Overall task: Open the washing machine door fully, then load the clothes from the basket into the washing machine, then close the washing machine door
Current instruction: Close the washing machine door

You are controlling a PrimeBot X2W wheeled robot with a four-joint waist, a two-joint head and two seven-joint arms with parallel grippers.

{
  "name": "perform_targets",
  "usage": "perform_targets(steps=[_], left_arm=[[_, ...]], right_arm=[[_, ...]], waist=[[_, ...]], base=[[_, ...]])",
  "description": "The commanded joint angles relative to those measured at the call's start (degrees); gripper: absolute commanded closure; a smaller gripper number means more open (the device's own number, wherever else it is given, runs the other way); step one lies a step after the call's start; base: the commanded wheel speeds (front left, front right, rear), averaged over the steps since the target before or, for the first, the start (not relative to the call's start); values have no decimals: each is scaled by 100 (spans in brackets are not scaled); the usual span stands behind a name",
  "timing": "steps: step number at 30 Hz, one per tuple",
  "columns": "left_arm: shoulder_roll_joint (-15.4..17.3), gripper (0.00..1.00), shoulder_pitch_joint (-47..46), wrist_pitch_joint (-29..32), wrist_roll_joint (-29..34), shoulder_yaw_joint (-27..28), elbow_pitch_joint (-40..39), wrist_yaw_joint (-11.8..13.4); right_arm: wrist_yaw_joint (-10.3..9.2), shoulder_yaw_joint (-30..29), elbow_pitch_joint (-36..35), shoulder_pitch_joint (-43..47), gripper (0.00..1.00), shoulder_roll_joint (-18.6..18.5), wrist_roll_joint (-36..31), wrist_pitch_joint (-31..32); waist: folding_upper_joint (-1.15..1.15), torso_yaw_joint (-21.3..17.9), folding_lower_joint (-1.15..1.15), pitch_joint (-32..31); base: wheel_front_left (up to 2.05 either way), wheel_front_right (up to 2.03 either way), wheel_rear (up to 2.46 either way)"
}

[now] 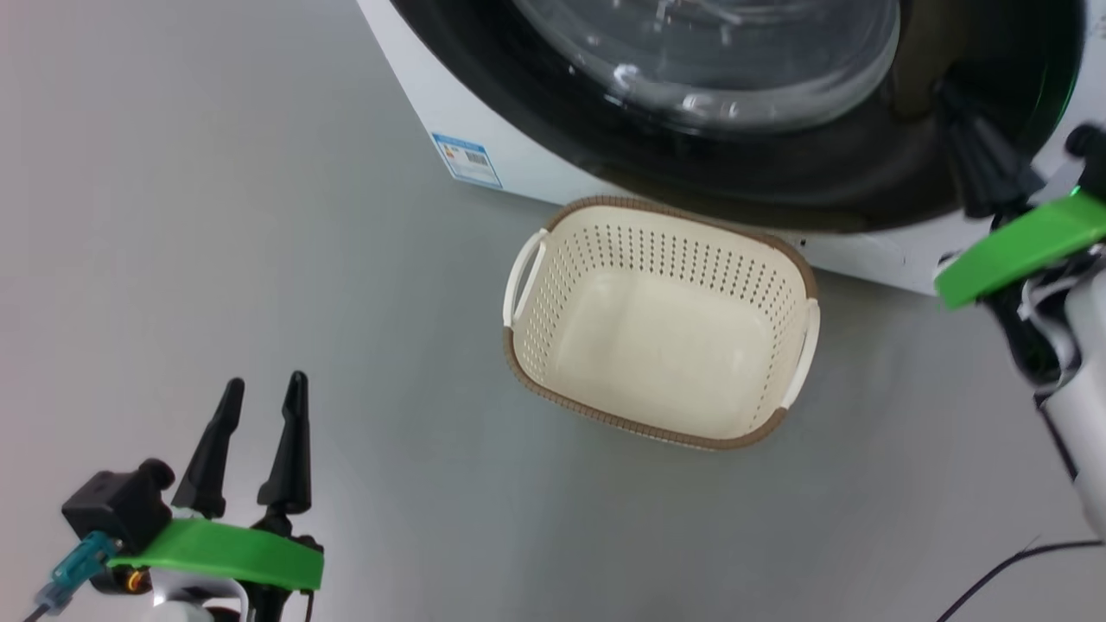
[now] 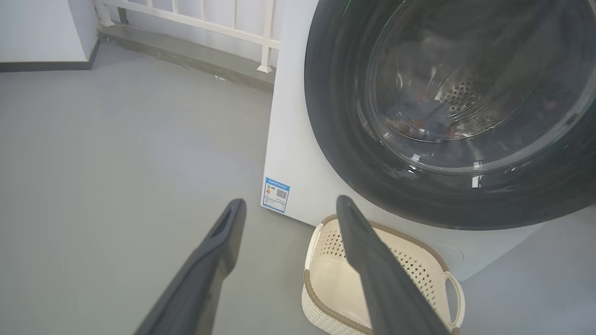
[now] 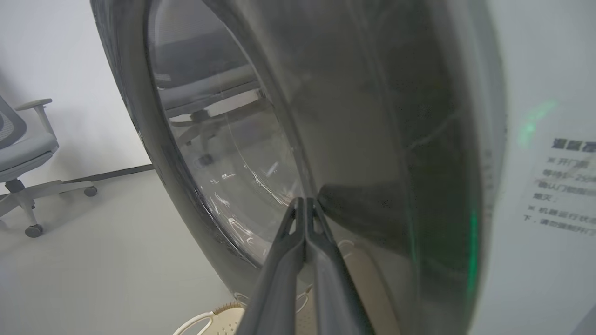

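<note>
Head view: the basket (image 1: 657, 250) stands mouth-up on the floor (image 1: 216, 216) just before the washing machine (image 1: 484, 112), its long axis along the machine's front, with open floor to its left. The left pincer (image 1: 266, 380) hangs low, fingers apart.

Left wrist view: the clothes (image 2: 419, 118) lie behind the shut washing machine door (image 2: 335, 139).

Right wrist view: the right pincer (image 3: 305, 201), fingers together, points at the door's black rim. An office chair (image 3: 23, 149) stands well apart.

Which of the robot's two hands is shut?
The right hand, at the washing machine door: its two fingers are pressed together. The left hand, away from the basket, has its fingers spread apart.
</note>
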Motion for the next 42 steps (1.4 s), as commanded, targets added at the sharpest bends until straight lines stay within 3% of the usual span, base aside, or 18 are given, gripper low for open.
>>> perform_targets(steps=[1,14,27,28,29,32,33,34,42], left_arm=[[118,0,-173,-37,16,217,-160,-14],[60,0,-316,-37,-47,215,-146,-14],[141,0,-269,-37,-67,203,-66,-14],[155,0,-262,-37,-69,209,-57,-14],[168,0,-253,-37,-71,213,-43,-14],[211,0,-225,-37,-75,165,9,-14],[233,0,-214,-37,-79,139,36,-14],[257,0,-206,-37,-87,115,60,-14],[420,0,-140,-37,-133,1,188,-14]], right_arm=[[5,-66,-70,-166,100,-107,-35,-28],[5,-418,496,-1059,100,-241,-279,-28],[5,-366,554,-720,100,15,-101,-28],[5,-348,524,-672,95,37,-64,-28],[5,-325,495,-615,79,66,-30,-28],[5,-184,374,-414,44,160,67,-28],[5,-123,328,-344,13,182,95,-28],[5,-84,268,-280,0,198,112,-28],[5,-30,-330,503,0,374,158,-28]], waist=[[0,-45,0,190],[0,21,0,356],[0,-110,0,-37],[0,-136,0,-87],[0,-170,0,-145],[0,-298,0,-355],[0,-351,0,-432],[0,-411,0,-509],[0,-986,0,-1145]], base=[[0,0,0],[0,0,0],[0,0,0],[0,0,0],[0,0,0],[0,0,0],[0,0,0],[0,0,0],[0,0,0]])
